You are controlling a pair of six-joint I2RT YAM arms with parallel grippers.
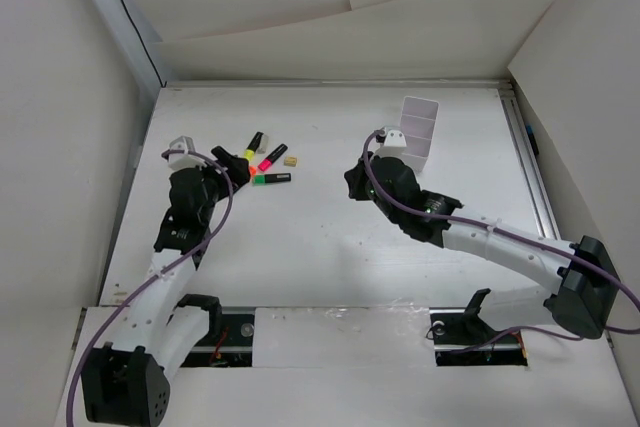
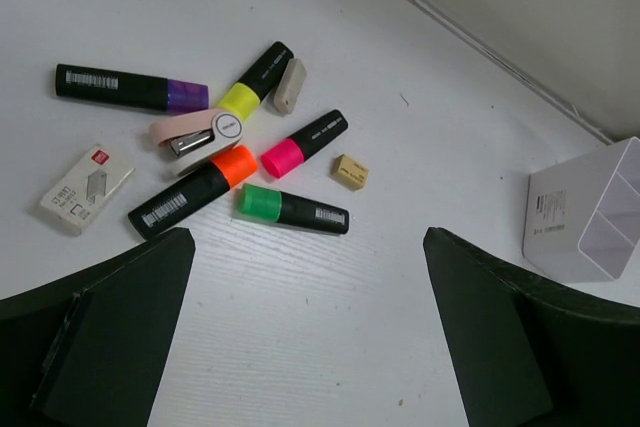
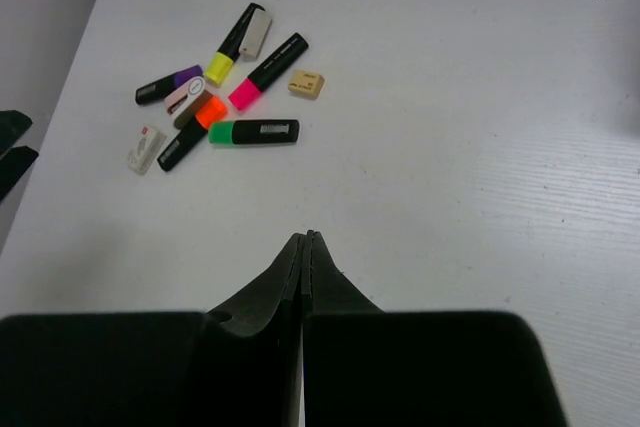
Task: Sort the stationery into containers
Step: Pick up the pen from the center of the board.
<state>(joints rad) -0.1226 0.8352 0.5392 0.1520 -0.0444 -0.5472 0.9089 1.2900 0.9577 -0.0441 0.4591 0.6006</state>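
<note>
**Facing the pile, left jaws wide**

Your left gripper point(image 2: 308, 277) hangs with its jaws spread wide and empty, just short of the green marker point(image 2: 292, 209). Your right gripper point(image 3: 304, 247) is closed on nothing and points at the pile from well apart. The yellow point(image 2: 255, 79), pink point(image 2: 303, 144), orange point(image 2: 192, 192) and purple point(image 2: 130, 89) markers fan around a stapler point(image 2: 198, 132) on the table's point(image 1: 330, 257) left side. The eraser point(image 2: 350, 171) lies near the pink. The box point(image 1: 420, 127) sits far right, beside your right wrist.
</note>
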